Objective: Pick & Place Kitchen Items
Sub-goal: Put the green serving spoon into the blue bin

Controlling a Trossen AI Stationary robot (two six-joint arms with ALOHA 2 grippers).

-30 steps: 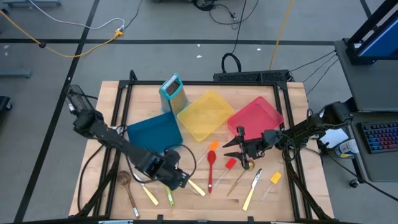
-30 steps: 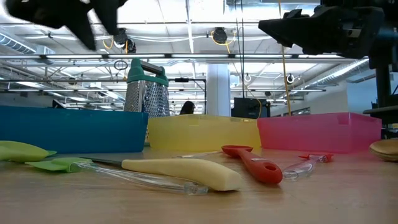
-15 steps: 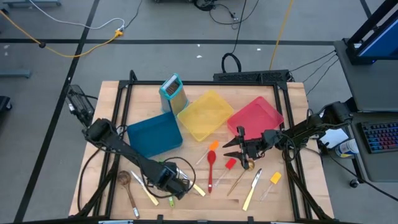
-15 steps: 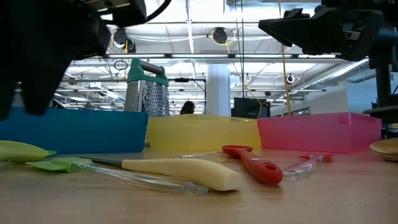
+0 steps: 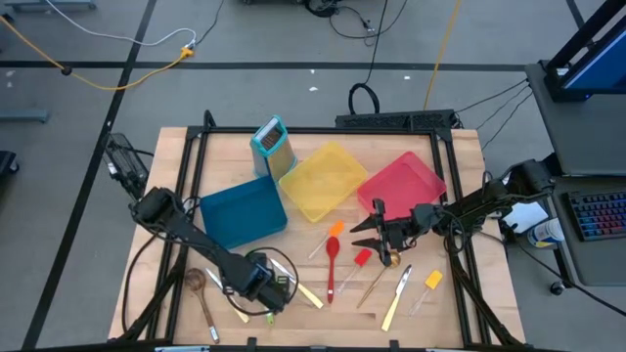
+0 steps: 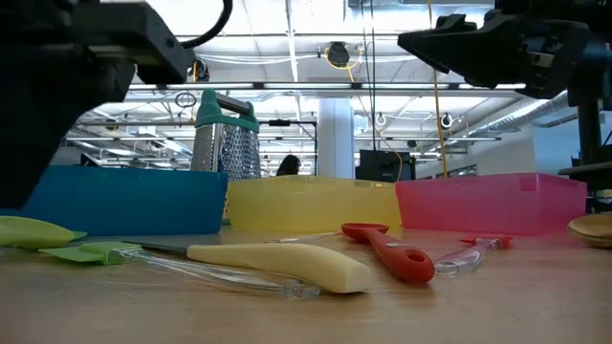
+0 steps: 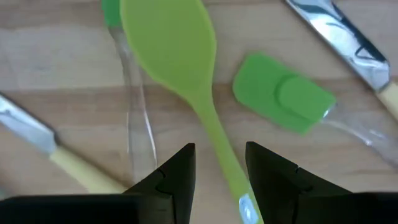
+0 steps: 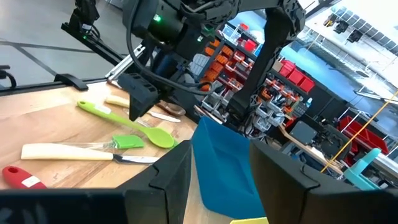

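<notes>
The left gripper [image 7: 219,163] is lowered over the near-left part of the wooden table [image 5: 460,303], its fingers [image 7: 177,171] spread and straddling the handle of the green spoon [image 7: 180,59] without closing on it. The green spoon lies flat on the table; the green-headed mini spatula [image 7: 283,93] lies just beside its bowl, and a cream-handled knife [image 7: 354,46] lies beyond that. The right gripper [image 5: 364,233] hangs above the table in front of the red bin [image 5: 403,182], fingers spread and empty, near the red spoon [image 5: 332,264]. The blue bin [image 5: 242,210], yellow bin [image 5: 323,180] and box grater [image 5: 273,145] stand farther back.
</notes>
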